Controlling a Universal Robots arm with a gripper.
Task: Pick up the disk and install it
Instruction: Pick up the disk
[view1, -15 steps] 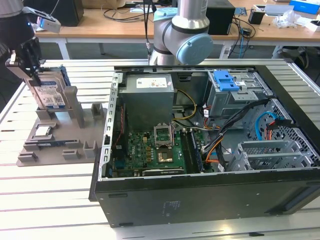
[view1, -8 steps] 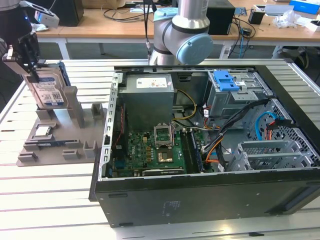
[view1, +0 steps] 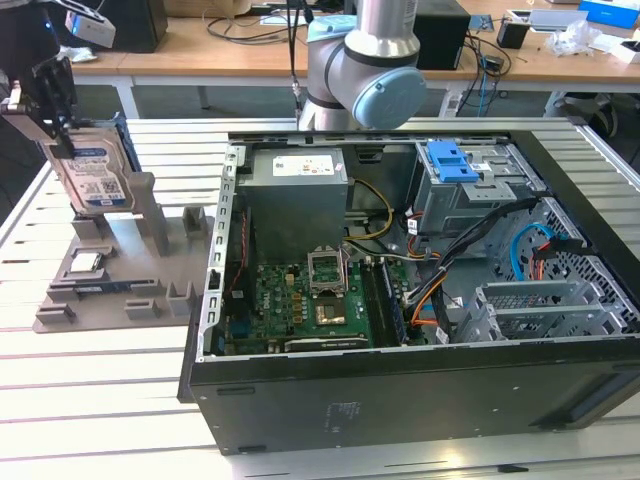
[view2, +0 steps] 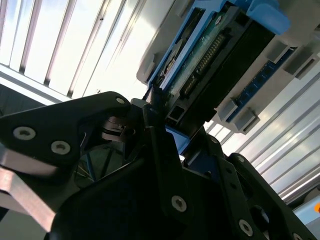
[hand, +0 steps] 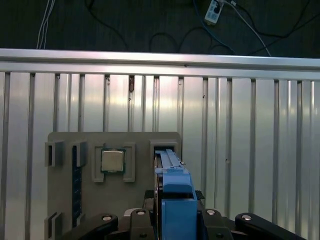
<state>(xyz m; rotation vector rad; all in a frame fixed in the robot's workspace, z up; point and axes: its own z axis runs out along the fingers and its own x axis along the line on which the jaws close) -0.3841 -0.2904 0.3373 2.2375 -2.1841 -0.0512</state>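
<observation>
Jaws closed from above on the upper edge of one disk (view1: 92, 175), a flat rectangular silvery metal hard drive in a bright blue plastic carrier frame. We see the single black gripper (view1: 60, 130) pointing downward, with the disk upright on edge beneath it. Its one white label has a blue band and barcodes; we cannot read the print.

Directly below the jaws lies one flat grey plastic fixture plate (view1: 125, 262). We cannot tell whether the disk's lower edge rests in the plate's slot. Beside that slot sits one small square silver chip (hand: 112, 160).

Well apart from the jaws stands one open black metal computer case (view1: 400, 400), holding one bare blue plastic bracket (view1: 450, 160). One silver and pale blue robot arm (view1: 370, 70) rises behind the case.
</observation>
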